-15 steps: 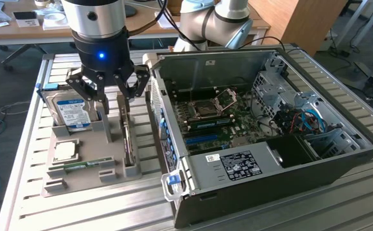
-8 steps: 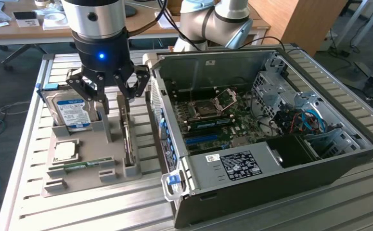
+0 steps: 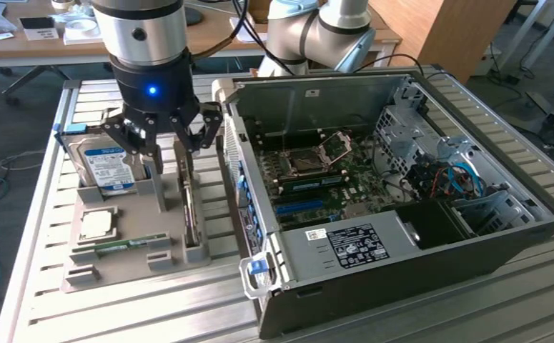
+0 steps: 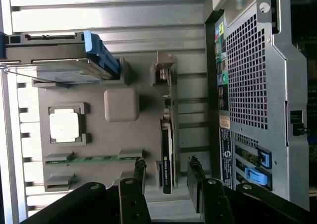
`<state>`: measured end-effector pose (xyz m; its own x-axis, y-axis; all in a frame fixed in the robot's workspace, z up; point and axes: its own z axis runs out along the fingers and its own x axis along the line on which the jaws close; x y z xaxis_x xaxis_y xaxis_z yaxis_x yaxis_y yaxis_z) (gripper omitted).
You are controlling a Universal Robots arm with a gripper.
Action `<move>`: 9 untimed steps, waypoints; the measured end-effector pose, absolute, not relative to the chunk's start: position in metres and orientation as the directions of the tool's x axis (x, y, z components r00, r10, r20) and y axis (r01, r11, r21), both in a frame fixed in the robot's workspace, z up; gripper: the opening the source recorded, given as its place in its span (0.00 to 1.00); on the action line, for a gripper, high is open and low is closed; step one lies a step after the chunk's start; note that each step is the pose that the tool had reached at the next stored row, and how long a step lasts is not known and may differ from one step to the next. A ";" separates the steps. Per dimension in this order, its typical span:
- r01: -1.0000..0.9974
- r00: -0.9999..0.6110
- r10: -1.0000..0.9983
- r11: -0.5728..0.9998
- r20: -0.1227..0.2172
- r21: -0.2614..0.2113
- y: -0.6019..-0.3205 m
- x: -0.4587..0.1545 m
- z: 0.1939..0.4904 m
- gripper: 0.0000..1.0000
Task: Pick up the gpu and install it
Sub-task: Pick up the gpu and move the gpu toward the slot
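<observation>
The gpu (image 3: 191, 218) stands on edge in a slot of the grey parts holder (image 3: 157, 229), a thin dark card beside the open computer case (image 3: 391, 179). In the wrist view the gpu (image 4: 167, 152) shows edge-on, with its silvery bracket (image 4: 163, 73) at the far end. My gripper (image 3: 174, 153) hangs just above the card, open. Its two black fingers (image 4: 195, 179) stand on either side of the card's near end without touching it, and the gripper's middle (image 4: 167, 178) lines up with the card.
The holder also carries a silver hard drive with a blue label (image 3: 105, 168), a square processor (image 3: 97, 223) and a green memory stick (image 3: 124, 246). The case wall (image 4: 257, 85) stands close beside the gpu. Everything rests on a slatted metal table (image 3: 38, 214).
</observation>
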<state>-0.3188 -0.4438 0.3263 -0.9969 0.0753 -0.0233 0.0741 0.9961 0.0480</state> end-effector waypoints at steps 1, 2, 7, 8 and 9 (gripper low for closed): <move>0.074 -0.997 0.075 0.996 -0.023 0.048 -0.444 -0.319 0.325 0.47; 0.074 -0.997 0.075 0.996 -0.023 0.048 -0.444 -0.319 0.323 0.47; 0.074 -0.997 0.075 0.996 -0.023 0.048 -0.444 -0.319 0.321 0.47; 0.074 -0.997 0.075 0.996 -0.023 0.049 -0.444 -0.319 0.321 0.47; 0.074 -0.997 0.076 0.996 -0.023 0.049 -0.444 -0.319 0.320 0.47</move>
